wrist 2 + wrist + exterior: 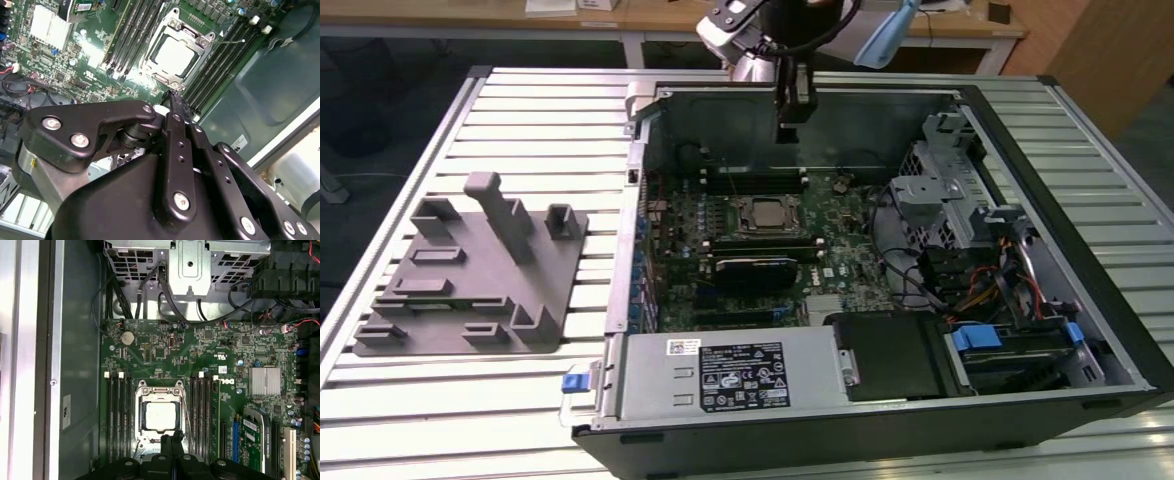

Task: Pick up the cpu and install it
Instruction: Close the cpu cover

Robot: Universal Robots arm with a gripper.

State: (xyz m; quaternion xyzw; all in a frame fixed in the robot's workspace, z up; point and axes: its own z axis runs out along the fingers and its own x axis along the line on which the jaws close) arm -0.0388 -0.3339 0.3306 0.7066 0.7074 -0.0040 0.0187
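Lab or workshop: slatted aluminium table (520, 110), opened computer case (881, 120), grey fixture (467, 290), desks (654, 22) behind.

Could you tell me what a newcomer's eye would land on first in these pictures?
The open computer case on the slatted table, its green motherboard laid bare, with the silvery cpu lying in its socket. The black end effector hangs above the board near the case's far wall, shut and holding nothing. A grey fixture lies at the exterior view's left.

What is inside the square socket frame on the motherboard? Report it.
The cpu lies flat inside the socket frame, silvery top showing. Whatever is beneath it is covered.
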